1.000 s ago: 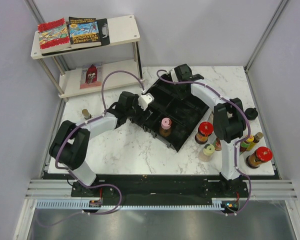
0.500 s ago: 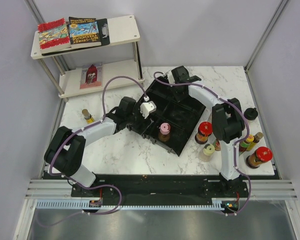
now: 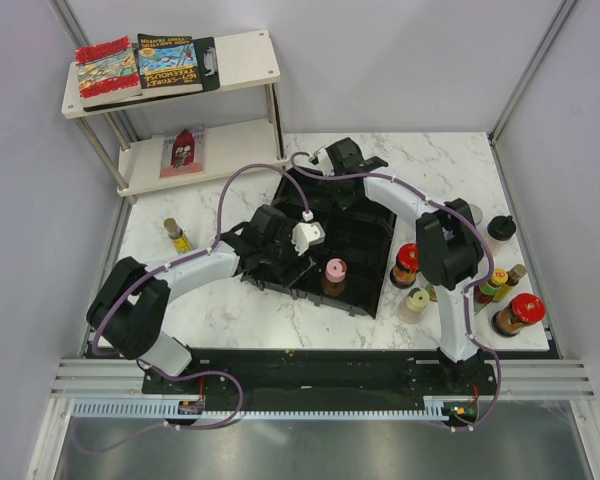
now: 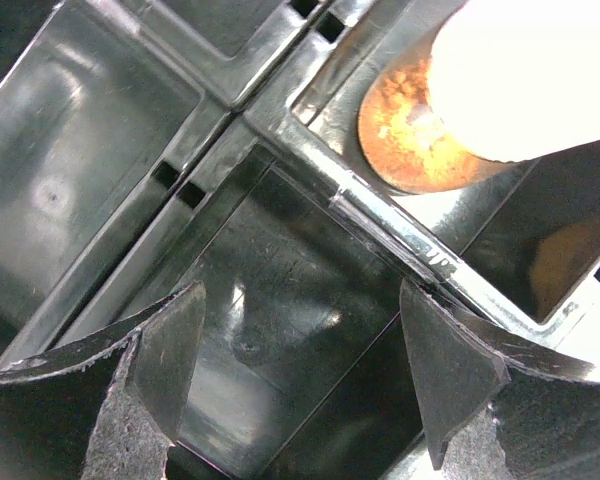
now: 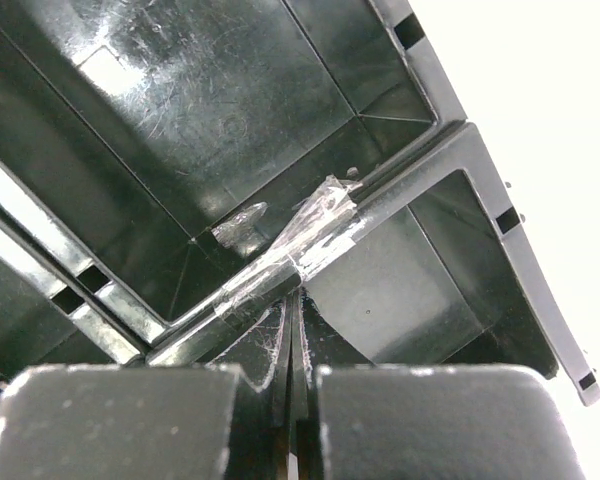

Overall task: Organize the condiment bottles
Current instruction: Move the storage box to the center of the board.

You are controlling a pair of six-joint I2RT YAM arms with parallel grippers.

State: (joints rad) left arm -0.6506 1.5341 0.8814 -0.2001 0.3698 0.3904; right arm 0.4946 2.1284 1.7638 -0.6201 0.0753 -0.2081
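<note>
The black compartmented tray (image 3: 368,228) lies mid-table. A pink-capped bottle (image 3: 334,271) with orange-brown contents stands in its near compartment; in the left wrist view its cap (image 4: 525,70) is washed out white. My left gripper (image 3: 283,258) is open and empty, with its jaws over an empty tray compartment (image 4: 280,300) beside that bottle. My right gripper (image 3: 335,182) is at the tray's far side, shut on a taped tray wall (image 5: 300,255). Several bottles stand right of the tray, among them a red-capped one (image 3: 412,256), a yellow-green-capped one (image 3: 418,298) and a large red-capped one (image 3: 526,308).
A small yellow bottle (image 3: 175,234) stands alone at the left. A black-capped jar stands near the right edge. A two-level white shelf (image 3: 240,55) with books stands at the back left. Grey walls close off the table's sides.
The tray has turned and shifted left and nearer, with the right gripper holding its far wall. The left gripper has moved nearer, over the tray next to the pink-capped bottle.
</note>
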